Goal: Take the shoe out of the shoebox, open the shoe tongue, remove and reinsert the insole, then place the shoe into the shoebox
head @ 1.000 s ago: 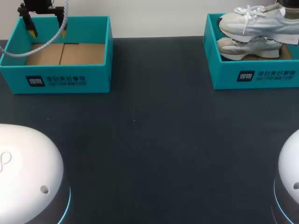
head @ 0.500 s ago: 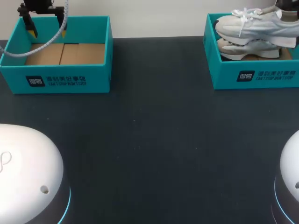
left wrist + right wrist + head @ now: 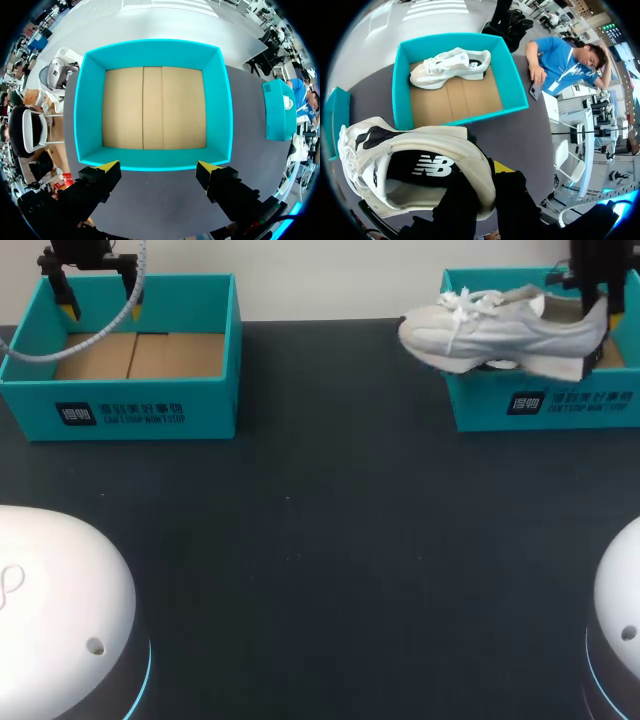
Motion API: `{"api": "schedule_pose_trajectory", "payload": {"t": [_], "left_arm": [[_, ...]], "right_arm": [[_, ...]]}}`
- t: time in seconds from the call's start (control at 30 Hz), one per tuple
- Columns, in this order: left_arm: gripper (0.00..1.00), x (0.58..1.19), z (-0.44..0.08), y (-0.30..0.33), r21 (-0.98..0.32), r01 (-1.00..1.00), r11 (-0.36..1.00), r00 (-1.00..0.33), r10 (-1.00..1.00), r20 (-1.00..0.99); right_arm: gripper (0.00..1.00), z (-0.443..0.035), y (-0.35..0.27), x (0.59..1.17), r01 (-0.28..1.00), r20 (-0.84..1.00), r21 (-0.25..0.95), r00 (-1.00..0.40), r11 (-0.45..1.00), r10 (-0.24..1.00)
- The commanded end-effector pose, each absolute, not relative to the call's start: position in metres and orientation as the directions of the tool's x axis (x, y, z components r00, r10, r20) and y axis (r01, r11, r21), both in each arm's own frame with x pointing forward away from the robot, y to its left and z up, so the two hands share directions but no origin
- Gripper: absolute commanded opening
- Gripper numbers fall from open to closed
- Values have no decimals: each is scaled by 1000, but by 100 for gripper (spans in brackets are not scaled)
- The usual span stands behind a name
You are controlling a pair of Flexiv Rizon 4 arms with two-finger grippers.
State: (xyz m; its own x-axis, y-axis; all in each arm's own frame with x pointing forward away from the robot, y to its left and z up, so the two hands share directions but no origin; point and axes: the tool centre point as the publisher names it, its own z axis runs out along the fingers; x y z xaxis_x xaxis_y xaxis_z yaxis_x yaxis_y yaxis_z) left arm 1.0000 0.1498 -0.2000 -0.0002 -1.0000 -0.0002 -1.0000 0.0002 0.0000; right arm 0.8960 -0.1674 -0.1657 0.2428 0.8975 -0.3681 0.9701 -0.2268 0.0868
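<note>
Our right hand [image 3: 598, 312] holds the shoe [image 3: 495, 332] by its heel with its toe out past the far-right shoebox's [image 3: 540, 405] left wall, so we judge removal nearly done; tongue, insole and return remain.

**Cloth, card and matt plastic**

The shoe [image 3: 500, 335] is pale mesh cloth with suede-like panels, flat woven laces, a dark fabric lining and a matt sole. The second shoe [image 3: 450, 67] looks the same. The right shoebox [image 3: 540, 405] and left shoebox [image 3: 120, 405] are smooth teal card with bare brown card floors. The table [image 3: 320, 540] is dark and matt. The left gripper [image 3: 157, 169] and right gripper [image 3: 487, 185] have matt black fingers. The arm bases [image 3: 60, 590] are glossy white plastic.
</note>
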Motion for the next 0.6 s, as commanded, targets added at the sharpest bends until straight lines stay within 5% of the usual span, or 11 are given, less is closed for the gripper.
{"api": "schedule_pose_trajectory", "payload": {"t": [0.03,0.6], "left_arm": [[100,1000,-200,150,0,-1000,0,0,-1000,0],[100,1000,-200,150,0,-1000,0,0,-1000,0]], "right_arm": [[0,-176,-134,850,970,-388,147,237,-193,891],[0,-202,-27,752,988,-412,83,151,-128,898]]}}
